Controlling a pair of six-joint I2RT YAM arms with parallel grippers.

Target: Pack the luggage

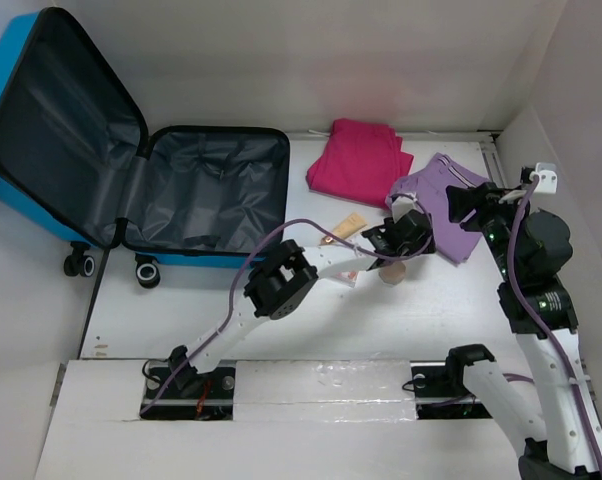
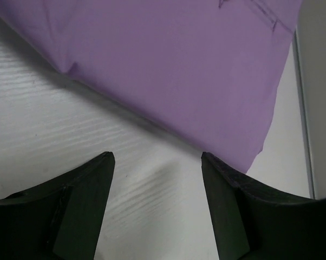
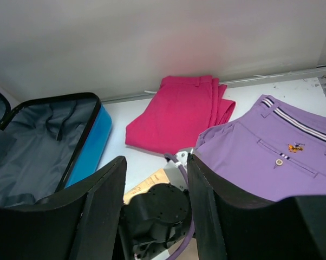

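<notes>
Luggage lies open at the far left of the table. Its blue base sits flat with the grey lining up, and its lid is swung back and propped nearly upright on the far left. Nothing is packed in it yet, so both halves are free to take clothes.

Two folded garments lie close to it on the right. The pink trousers are by the back wall, and the purple trousers are just beside them, nearer the right arm. A tan cosmetic tube lies loose on the table between the clothes and the suitcase.

The left gripper reaches across to the near left edge of the purple trousers. Its jaws are apart and empty, low over bare table just short of the fabric's folded hem. That looks like a line-up to slide a finger under the edge and pinch it.

The right gripper is over the purple trousers, jaws likewise spread with nothing between them. It points back toward the suitcase and the pink trousers.

Judging by this, packing is at its very start, and the purple trousers look like the first item to be lifted. The cloth is thin and floppy, so a pinch at one edge will probably let the fold drape open on the way across.
</notes>
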